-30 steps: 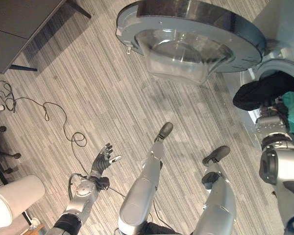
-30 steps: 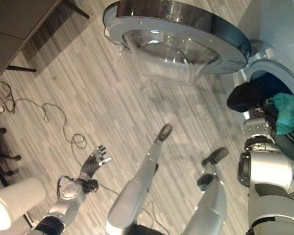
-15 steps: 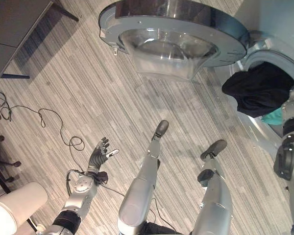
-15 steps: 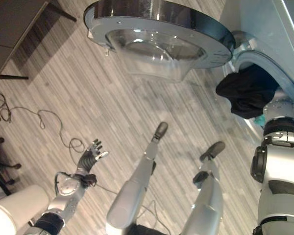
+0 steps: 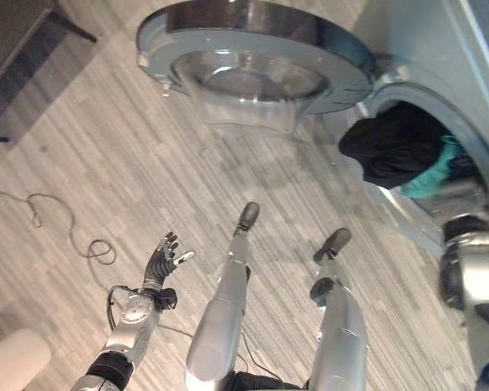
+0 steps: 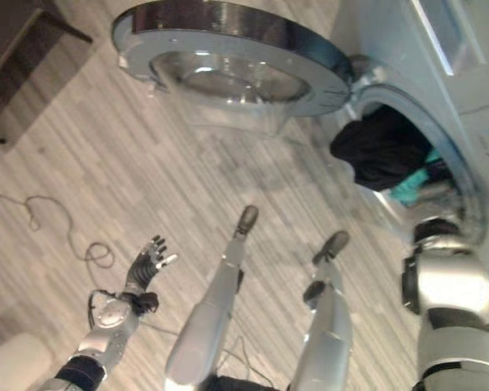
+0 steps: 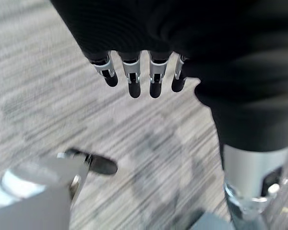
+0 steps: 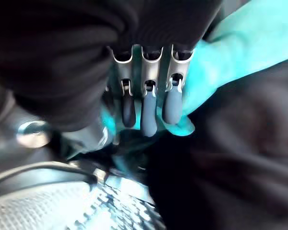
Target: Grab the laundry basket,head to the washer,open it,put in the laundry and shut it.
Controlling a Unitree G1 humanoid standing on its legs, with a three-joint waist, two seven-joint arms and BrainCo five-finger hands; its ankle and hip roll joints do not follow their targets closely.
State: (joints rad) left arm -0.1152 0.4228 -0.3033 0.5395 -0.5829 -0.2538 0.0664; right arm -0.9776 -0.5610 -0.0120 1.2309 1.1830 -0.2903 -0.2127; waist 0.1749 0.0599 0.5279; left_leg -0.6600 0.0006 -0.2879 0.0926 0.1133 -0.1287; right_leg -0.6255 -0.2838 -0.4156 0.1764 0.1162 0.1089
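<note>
The right hand (image 8: 146, 103) is inside the washer drum, fingers extended and relaxed, gripping nothing, their tips resting against the teal garment (image 8: 230, 57). The black garment (image 5: 389, 147) lies beside the teal one and bulges out over the lower lip of the washer opening (image 5: 464, 106).

Step in hand: loading the laundry. To complete it well, push the black garment fully past the lip with flat fingers, sweeping inward and downward, so that no fabric remains across the door seal. Withdraw the arm straight back to avoid dragging cloth out.

The washer door (image 5: 253, 57) stands swung wide open above the floor (image 5: 106, 163). The left hand (image 5: 165, 259) hangs low at the robot's left side with its fingers spread, clear of the door's path.
</note>
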